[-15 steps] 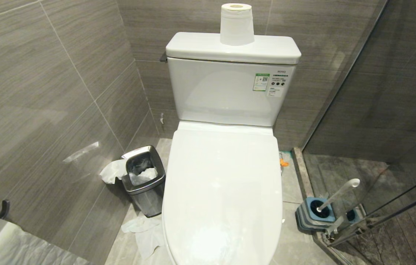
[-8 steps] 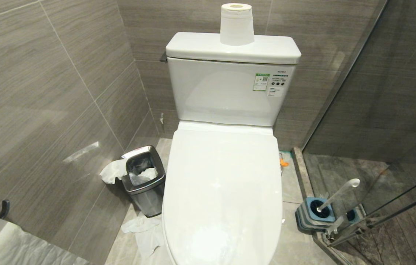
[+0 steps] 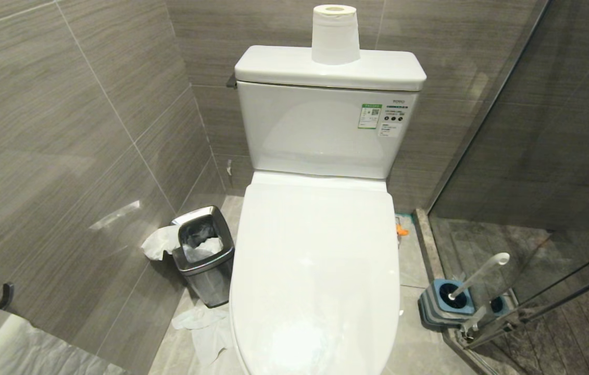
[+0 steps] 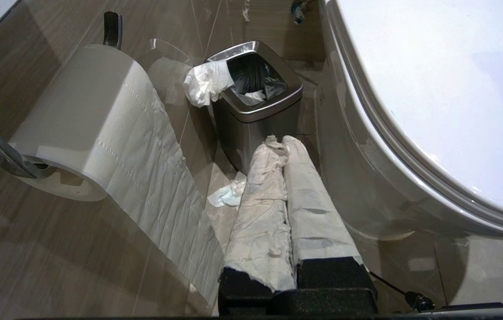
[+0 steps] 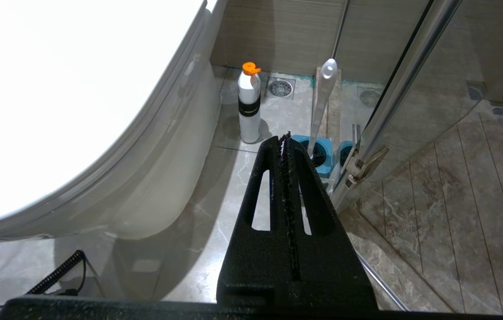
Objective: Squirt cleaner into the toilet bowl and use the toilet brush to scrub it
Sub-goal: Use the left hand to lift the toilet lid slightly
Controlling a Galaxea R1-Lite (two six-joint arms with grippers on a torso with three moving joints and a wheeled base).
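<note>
The left gripper (image 4: 283, 144) hangs low beside the toilet, its paper-wrapped fingers (image 4: 260, 204) pressed together on nothing, tips toward the bin. The right gripper (image 5: 283, 142) hangs on the toilet's other side, its black fingers (image 5: 309, 195) likewise closed and empty, pointing toward the brush. Neither arm shows in the head view.

The toilet (image 3: 315, 271) fills the middle of that view, lid down over the bowl, so the inside is hidden. Behind it stands the tank (image 3: 325, 125), with a paper roll (image 3: 335, 34) upright on its cover. Grey tiled wall (image 3: 65, 130) runs along the left; a glass shower door (image 3: 560, 156) closes off the right.

A large roll (image 4: 78, 115) hangs on a wall holder by the left arm, a sheet trailing down. The steel-rimmed bin (image 3: 203, 255) sits on the floor just left of the toilet, with tissue (image 3: 159, 244) draped over its edge and more tissue (image 3: 205, 328) on the floor in front of it.

To the right of the toilet, the brush (image 3: 479, 275) stands tilted in its blue holder (image 3: 445, 304), next to the glass door's lower hinge. A white bottle (image 5: 249, 106) with an orange cap stands near the toilet base, just beside the holder. A floor drain (image 5: 280, 87) lies behind it.
</note>
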